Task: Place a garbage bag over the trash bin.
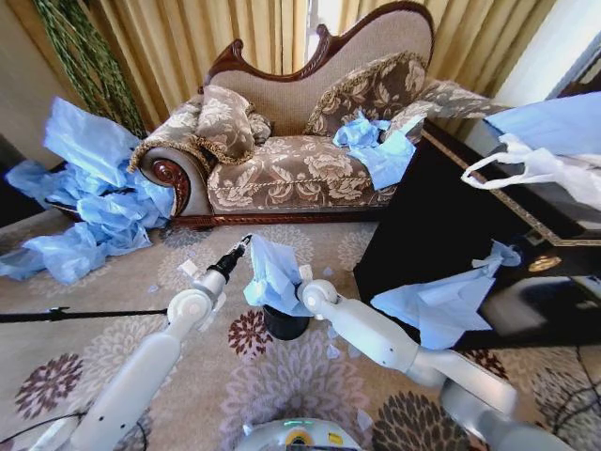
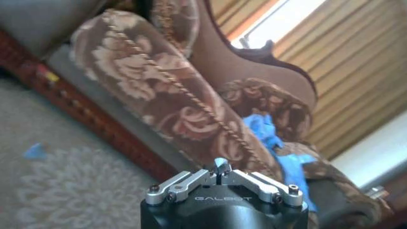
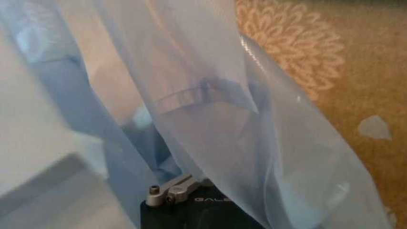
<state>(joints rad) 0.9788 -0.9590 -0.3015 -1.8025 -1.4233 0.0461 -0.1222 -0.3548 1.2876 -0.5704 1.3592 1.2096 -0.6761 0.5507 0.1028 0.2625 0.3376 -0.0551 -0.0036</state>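
Observation:
The light-blue garbage bag [image 1: 271,271] hangs crumpled just above the trash bin [image 1: 285,325], a small black cylinder on the patterned carpet. My right gripper [image 1: 297,279] is at the bag's right side and holds it up. In the right wrist view the bag's translucent film [image 3: 210,109] drapes over the fingers and partly hides them. To the left of the bag, my left gripper [image 1: 240,246] points toward the sofa and does not touch the bag. In the left wrist view this gripper [image 2: 220,168] is shut with a small bit of blue film in it.
A floral sofa [image 1: 300,169] stands behind, with blue bags [image 1: 376,146] on its seat and a heap of blue bags [image 1: 89,202] at its left end. At the right, a black cabinet [image 1: 423,225] carries a white loop-handled bag [image 1: 535,167]. A black bar [image 1: 56,315] lies left.

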